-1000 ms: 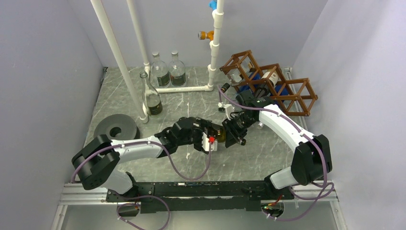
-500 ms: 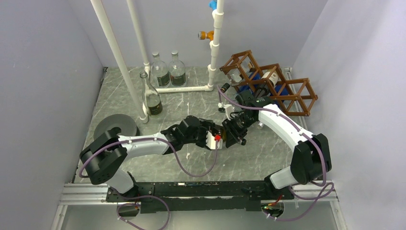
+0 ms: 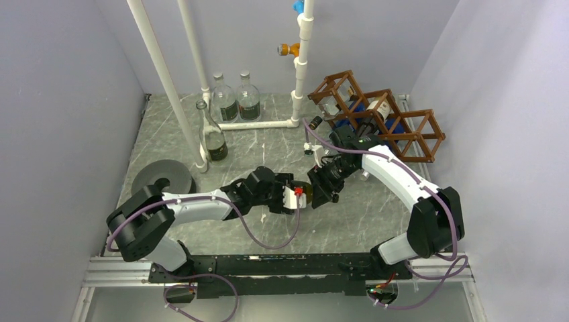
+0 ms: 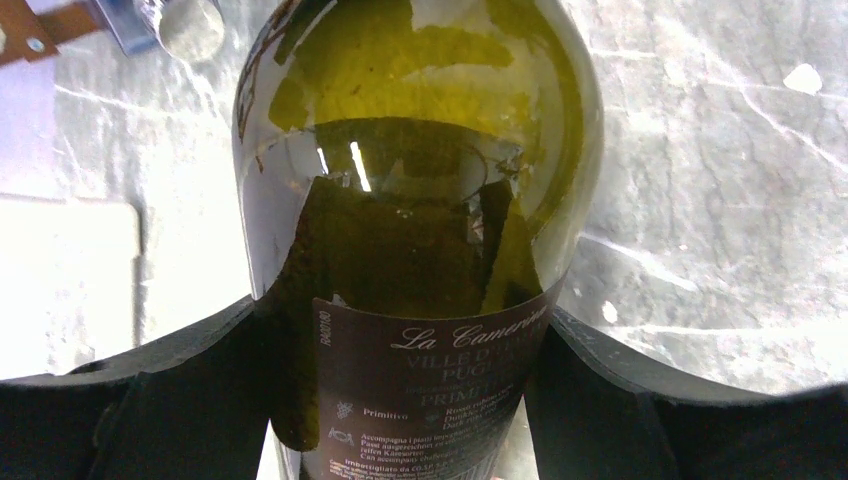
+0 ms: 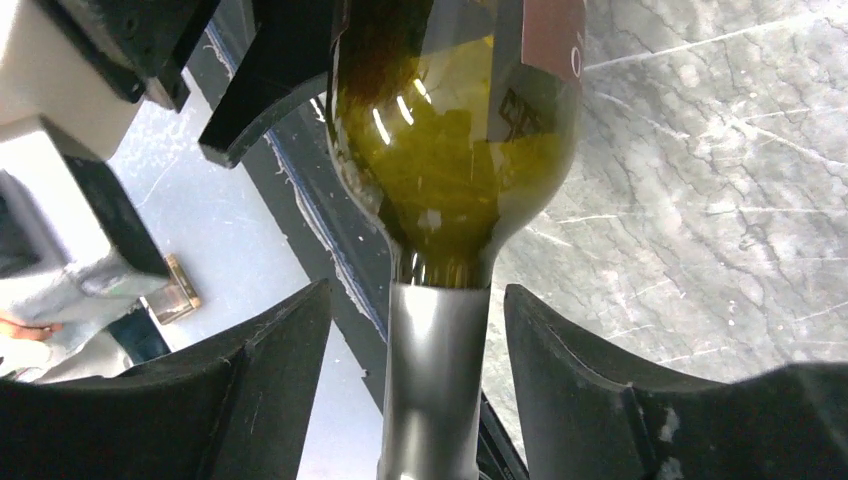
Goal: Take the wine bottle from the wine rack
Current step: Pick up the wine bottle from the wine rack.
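A dark green wine bottle (image 3: 306, 192) with a dark label hangs between my two grippers above the marble tabletop, away from the brown lattice wine rack (image 3: 409, 131) at the back right. My left gripper (image 3: 298, 196) is shut on the bottle's body (image 4: 420, 200), its fingers (image 4: 180, 380) pressed against both sides at the label. My right gripper (image 3: 317, 189) is open around the bottle's silver-capped neck (image 5: 432, 370), with a gap on each side of it. The rack still holds other bottles (image 3: 379, 109).
Two clear bottles (image 3: 223, 102) (image 3: 248, 100) stand at the back and a taller one (image 3: 212, 137) by a white pipe frame (image 3: 258, 124). A grey disc (image 3: 163, 178) lies at the left. Grey walls close in on both sides.
The left gripper with the bottle has slid slightly right and then back left. The right gripper has stayed almost in place.
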You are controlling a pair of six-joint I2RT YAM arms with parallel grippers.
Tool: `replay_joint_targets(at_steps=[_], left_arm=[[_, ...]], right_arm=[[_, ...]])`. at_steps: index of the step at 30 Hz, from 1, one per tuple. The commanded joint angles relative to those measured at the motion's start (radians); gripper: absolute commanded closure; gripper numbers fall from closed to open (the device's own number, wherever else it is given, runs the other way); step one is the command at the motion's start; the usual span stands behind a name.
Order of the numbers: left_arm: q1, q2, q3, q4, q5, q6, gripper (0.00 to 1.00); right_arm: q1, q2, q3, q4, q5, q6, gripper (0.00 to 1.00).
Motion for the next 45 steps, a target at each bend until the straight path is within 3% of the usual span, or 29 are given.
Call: replay_joint_targets(at_steps=[1, 23, 28, 36, 45], left_arm=[[0.002, -0.081, -0.025, 0.173, -0.003, -0.059, 1.00], [0.003, -0.263, -0.203, 0.341, 0.048, -0.342, 1.00], [0.002, -0.299, -0.232, 0.391, 0.050, -0.413, 1.00], [0.003, -0.328, -0.257, 0.489, 0.081, -0.524, 1.00], [0.003, -0.326, -0.312, 0.648, 0.093, -0.690, 1.00]], right_arm=[[0.004, -0.019, 0.043, -0.010, -0.052, -0.045, 0.32], [-0.012, -0.093, 0.412, -0.201, -0.127, -0.343, 0.22], [-0.012, -0.135, 0.478, -0.232, -0.262, -0.506, 0.21], [-0.012, -0.101, 0.492, -0.438, -0.386, -0.920, 0.15], [-0.012, -0.116, 0.479, -0.405, -0.412, -1.070, 0.09]])
